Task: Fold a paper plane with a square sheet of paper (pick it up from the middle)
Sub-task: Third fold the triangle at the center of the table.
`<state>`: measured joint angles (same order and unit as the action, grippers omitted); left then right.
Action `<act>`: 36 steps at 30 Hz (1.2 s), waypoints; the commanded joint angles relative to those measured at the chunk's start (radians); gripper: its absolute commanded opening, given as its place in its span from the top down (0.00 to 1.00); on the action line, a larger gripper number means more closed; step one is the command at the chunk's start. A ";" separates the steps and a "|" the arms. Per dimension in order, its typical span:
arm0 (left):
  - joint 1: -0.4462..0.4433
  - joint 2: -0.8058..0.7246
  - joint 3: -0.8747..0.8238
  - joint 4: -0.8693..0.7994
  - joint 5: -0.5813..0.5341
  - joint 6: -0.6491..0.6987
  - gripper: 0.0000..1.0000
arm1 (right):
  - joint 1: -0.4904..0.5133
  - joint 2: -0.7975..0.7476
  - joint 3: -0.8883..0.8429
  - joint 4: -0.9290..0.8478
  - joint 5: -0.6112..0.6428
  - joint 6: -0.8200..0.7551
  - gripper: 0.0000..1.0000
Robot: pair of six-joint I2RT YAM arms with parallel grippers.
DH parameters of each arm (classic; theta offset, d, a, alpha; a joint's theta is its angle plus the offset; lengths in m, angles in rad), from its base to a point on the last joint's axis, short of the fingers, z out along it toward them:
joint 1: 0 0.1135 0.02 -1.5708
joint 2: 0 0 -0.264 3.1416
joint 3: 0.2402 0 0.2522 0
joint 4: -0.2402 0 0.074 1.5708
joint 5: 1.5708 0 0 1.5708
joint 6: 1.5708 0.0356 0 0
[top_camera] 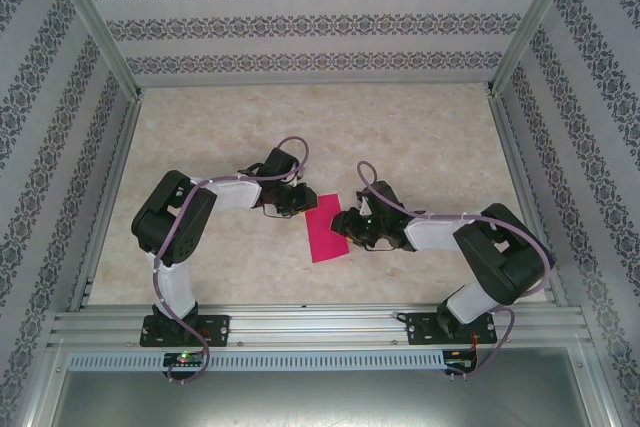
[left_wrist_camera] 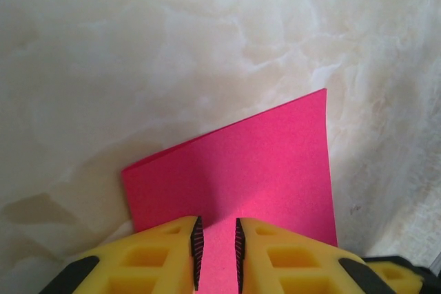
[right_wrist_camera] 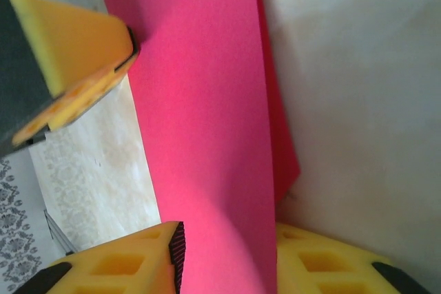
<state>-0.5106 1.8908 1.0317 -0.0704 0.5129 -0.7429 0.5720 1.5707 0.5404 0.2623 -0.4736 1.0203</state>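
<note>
The pink sheet point(right_wrist_camera: 207, 101) (a second layer peeking out) stands between the right hand's point(right_wrist_camera: 227, 247) parted jaws.

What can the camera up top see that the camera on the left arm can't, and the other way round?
From up top: the whole left arm and right arm, and the patterned walls.

From the left arm's camera, close up: the yellow fingers of the left pincer, a little apart, with ridged black pads, and a doubled edge on the pink paper.

Both see the pink paper, the left pincer and the pale table.
</note>
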 commanded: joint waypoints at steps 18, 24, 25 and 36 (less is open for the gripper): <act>0.004 -0.083 -0.005 -0.070 0.000 0.105 0.69 | -0.055 0.123 0.080 0.050 -0.096 -0.068 0.87; 0.003 -0.203 -0.042 -0.085 -0.039 0.094 0.59 | -0.055 0.109 0.041 0.131 -0.057 0.011 0.93; 0.002 -0.224 -0.050 -0.083 -0.042 0.091 0.58 | -0.054 0.104 0.029 0.149 -0.042 0.037 0.95; -0.070 -0.445 -0.165 -0.098 -0.098 0.152 0.52 | 0.027 0.085 -0.064 0.346 0.168 0.334 0.92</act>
<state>-0.5655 1.4895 0.8928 -0.1318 0.4484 -0.6327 0.5743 1.6661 0.4801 0.5488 -0.3855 1.2762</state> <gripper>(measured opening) 0.478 0.076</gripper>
